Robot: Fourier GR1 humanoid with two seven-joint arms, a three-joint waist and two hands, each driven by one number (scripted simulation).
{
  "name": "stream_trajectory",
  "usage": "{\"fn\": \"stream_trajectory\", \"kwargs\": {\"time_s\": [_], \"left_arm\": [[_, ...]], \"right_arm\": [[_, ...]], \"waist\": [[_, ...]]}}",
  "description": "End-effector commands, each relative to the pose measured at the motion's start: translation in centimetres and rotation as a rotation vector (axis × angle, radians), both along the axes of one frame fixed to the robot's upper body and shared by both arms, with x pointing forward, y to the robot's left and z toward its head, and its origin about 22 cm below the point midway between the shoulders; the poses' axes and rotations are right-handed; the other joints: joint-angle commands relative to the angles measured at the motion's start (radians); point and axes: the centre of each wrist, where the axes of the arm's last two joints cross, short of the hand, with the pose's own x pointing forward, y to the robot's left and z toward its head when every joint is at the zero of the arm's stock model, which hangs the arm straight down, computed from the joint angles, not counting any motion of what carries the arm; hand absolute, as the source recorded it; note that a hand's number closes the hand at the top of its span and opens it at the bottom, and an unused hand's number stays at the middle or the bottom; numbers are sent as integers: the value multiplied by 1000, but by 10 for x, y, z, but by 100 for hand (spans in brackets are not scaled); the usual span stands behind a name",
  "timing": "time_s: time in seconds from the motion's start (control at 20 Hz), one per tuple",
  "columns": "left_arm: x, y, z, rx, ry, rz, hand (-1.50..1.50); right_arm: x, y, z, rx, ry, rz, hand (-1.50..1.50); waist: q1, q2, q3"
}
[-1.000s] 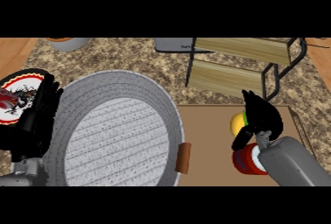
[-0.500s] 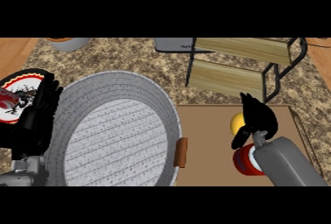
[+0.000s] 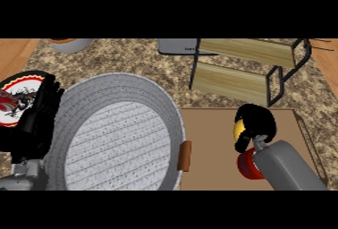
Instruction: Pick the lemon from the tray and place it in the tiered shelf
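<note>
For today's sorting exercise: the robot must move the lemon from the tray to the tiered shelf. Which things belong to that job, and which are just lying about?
Part of the job:
lemon
tray
tiered shelf
right hand, curled over the lemon

Just lying about:
grey pan
red object on the tray
patterned plate
bowl
left hand, resting

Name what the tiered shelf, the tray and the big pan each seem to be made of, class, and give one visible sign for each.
Tiered shelf: pale wooden boards, grain streaks showing, on a thin black frame, probably metal.
Tray: matte brown, flat with a low rim; wood or plastic, hard to tell.
Big pan: speckled grey, stone-like coating, likely over metal; its short handle looks like brown wood.
</note>
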Motion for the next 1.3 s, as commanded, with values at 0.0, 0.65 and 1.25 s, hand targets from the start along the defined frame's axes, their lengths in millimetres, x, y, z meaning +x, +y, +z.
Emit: {"fn": "stream_trajectory", "kwargs": {"time_s": [0.0,0.65,1.25], "left_arm": [[6,-5,-9,-25,6,-7,0],[4,-5,-1,-41,16,6,0],[-4,5,-7,-36,32,20,0]], "right_arm": [[2,-6,-5,-65,-36,33,150],[-33,132,31,232,-138,-44,150],[-52,156,154,467,-654,-229,150]], "waist": [[-3,15,2],[-5,14,2],[-15,4,0]]}}
